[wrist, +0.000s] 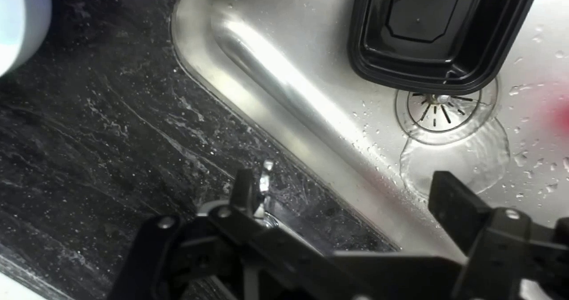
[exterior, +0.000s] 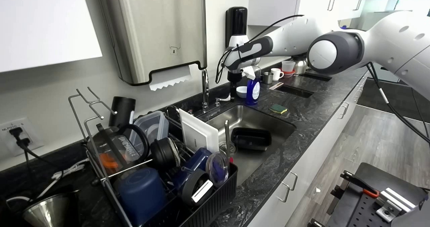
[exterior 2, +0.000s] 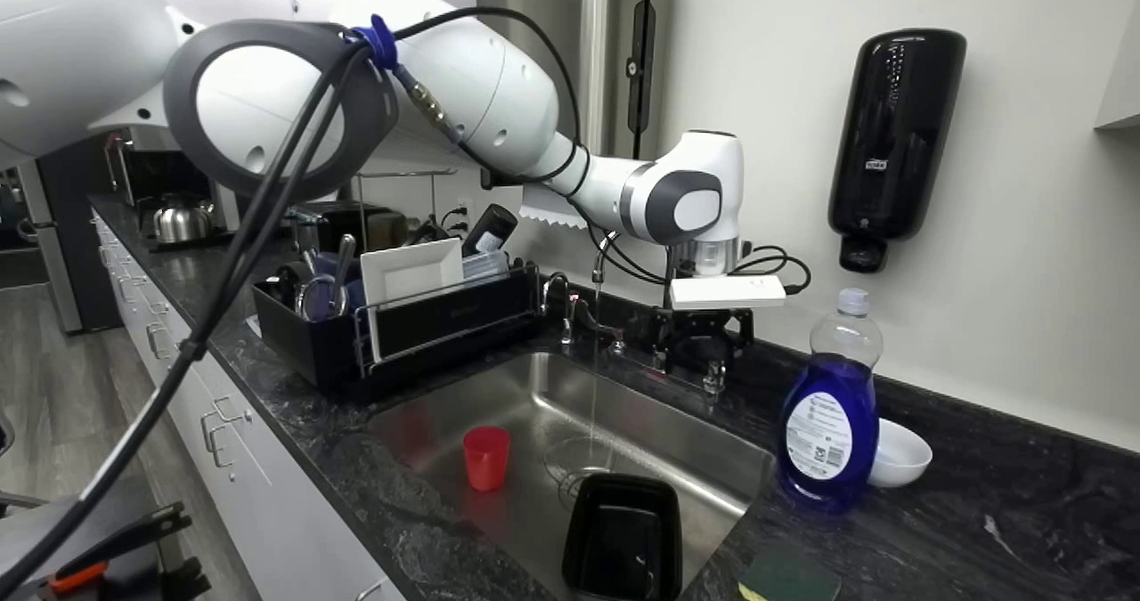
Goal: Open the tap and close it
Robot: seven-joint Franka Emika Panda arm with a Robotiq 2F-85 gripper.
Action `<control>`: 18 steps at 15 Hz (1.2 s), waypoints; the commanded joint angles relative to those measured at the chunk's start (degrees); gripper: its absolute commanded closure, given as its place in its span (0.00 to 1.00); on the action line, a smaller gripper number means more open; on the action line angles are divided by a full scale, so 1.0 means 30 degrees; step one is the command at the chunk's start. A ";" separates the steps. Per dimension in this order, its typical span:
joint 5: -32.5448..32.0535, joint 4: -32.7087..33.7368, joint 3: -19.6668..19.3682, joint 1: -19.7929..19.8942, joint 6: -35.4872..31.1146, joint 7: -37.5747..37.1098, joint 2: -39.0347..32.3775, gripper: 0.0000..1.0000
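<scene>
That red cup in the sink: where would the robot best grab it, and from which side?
The red cup is probably best taken by its rim, from straight above, with the open tool straddling the edge. It stands upright, wider at the top, and the walls of the sink rise around it, making a sideways approach harder.

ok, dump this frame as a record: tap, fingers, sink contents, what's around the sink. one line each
tap: running; water landing in the sink by the drain
fingers: apart, one next to a chrome lever; contact unclear
sink contents: black tray, red cup
around the sink: dish rack, blue bottle, sponge
</scene>
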State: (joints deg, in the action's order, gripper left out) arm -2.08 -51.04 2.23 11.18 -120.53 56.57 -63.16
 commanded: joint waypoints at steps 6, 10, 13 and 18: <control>-0.0287 -0.3446 -0.0211 -0.0106 0.0202 -0.0468 0.2373 0.00; -0.0249 -0.4075 -0.0171 -0.0072 0.0218 -0.0432 0.2765 0.00; -0.0273 -0.4583 -0.0232 -0.0079 -0.0005 -0.0556 0.3001 0.00; -0.0139 -0.4559 -0.0720 0.0029 -0.0526 -0.2892 0.3379 0.00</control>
State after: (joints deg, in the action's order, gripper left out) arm -2.10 -61.47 1.11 11.29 -120.72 52.10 -55.80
